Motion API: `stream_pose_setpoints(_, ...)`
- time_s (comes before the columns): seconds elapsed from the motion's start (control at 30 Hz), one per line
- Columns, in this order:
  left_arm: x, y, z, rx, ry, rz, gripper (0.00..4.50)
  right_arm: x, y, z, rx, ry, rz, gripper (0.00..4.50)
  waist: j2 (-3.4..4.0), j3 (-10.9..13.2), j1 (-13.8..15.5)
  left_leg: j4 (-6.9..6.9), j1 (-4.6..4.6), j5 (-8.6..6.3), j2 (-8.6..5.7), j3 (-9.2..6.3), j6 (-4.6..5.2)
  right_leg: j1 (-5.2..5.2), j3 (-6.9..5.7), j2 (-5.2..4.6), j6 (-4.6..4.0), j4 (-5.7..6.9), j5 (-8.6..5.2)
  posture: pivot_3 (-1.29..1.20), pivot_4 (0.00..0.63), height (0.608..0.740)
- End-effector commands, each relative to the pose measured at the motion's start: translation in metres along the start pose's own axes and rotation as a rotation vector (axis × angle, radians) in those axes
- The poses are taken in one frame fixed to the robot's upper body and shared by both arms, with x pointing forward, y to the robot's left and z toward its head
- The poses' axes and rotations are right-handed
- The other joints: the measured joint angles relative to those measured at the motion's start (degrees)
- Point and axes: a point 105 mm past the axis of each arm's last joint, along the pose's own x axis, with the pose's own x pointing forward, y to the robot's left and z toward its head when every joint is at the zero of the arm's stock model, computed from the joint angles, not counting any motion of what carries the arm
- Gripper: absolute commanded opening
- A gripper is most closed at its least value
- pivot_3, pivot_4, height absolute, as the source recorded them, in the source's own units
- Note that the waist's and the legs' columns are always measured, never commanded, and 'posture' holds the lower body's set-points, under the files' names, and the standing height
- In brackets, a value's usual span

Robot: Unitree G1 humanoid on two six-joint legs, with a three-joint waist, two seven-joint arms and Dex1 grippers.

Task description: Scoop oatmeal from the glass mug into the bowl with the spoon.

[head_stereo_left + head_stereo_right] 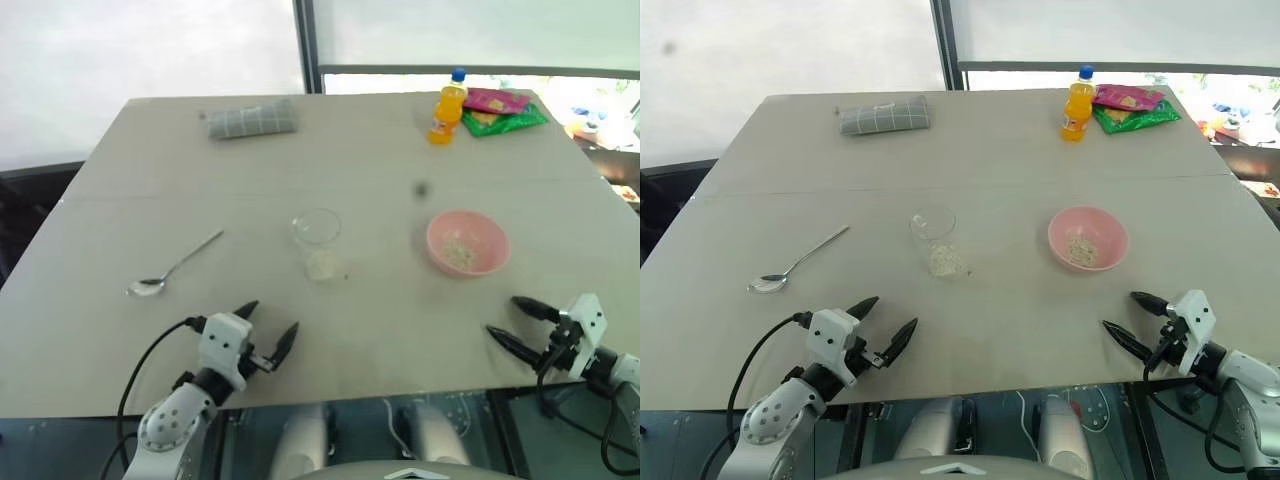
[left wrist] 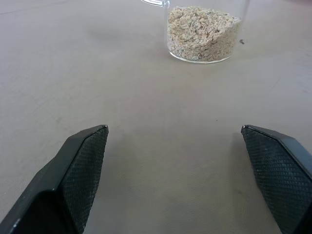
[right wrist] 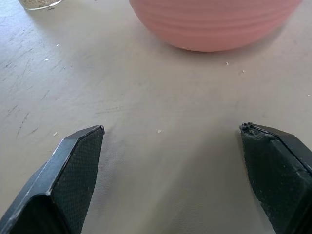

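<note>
Pale grey-beige surface (image 1: 380, 330), scuffed in places, two robot arms at its near edge. Glass mug (image 1: 317, 229) stands upright near the middle, between the spoon and the bowl, well apart from both. Oatmeal (image 2: 201, 32) sits in a sloped heap in the bottom of the mug, filling roughly the lower part; a few loose flakes lie on the surface just beside its base. Spoon (image 1: 172, 267) lies flat on the left side, oval end toward the near edge, handle angling away toward the mug. Pink bowl (image 1: 468, 243) rests to the right of the mug, upright, with a small patch of flakes inside it. Left gripper (image 1: 272, 328) hovers low at the near edge, nearer than the mug and right of the spoon; jaws spread wide, nothing between them, pointing toward the mug. Right gripper (image 1: 507, 322) sits at the near right, jaws likewise spread wide and empty, aimed at the bowl, whose ribbed pink wall lies just ahead in the right wrist view. At the far side: a grey checked folded cloth (image 1: 252, 119) on the left, an orange bottle (image 1: 448, 107) with a blue cap on the right, and red and green packets (image 1: 503, 109) just beside it.
</note>
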Motion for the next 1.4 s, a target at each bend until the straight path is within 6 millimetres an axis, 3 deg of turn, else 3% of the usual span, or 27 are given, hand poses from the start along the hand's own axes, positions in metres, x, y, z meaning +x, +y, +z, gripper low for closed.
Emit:
stream_pose_setpoints(0.03,-0.008,0.001,-0.015,-0.006,0.054,0.022,4.50,-0.004,-0.004,0.005,-0.025,-0.011,-0.009,4.48,0.00,0.00,-0.01,0.00,0.00,0.00,0.00,0.00,0.00,0.00,0.00,0.00,0.00,0.00,0.00,0.00,0.150,0.740)
stream_pose_setpoints(1.13,-0.004,0.004,-0.010,-0.013,0.035,0.052,4.50,0.008,-0.001,0.012,-0.033,-0.043,0.027,4.48,0.02,0.02,0.06,-0.01,-0.01,0.00,0.00,-0.01,0.00,-0.02,0.00,0.02,0.00,0.01,0.00,0.00,0.150,0.740)
stream_pose_setpoints(1.3,-0.002,0.008,-0.011,-0.016,0.064,0.083,4.50,0.008,0.011,0.012,-0.039,-0.029,0.101,4.48,0.01,0.02,0.07,0.00,0.00,0.00,0.00,0.00,0.00,-0.02,0.00,0.03,0.00,0.01,0.00,0.00,0.150,0.740)
stream_pose_setpoints(1.4,-0.003,0.026,-0.002,0.019,0.056,0.123,4.50,0.011,0.034,0.026,-0.038,-0.055,0.226,4.48,0.00,0.05,0.14,0.00,-0.01,0.00,0.00,-0.04,0.00,-0.02,-0.03,0.04,0.00,0.02,0.00,0.00,0.150,0.740)
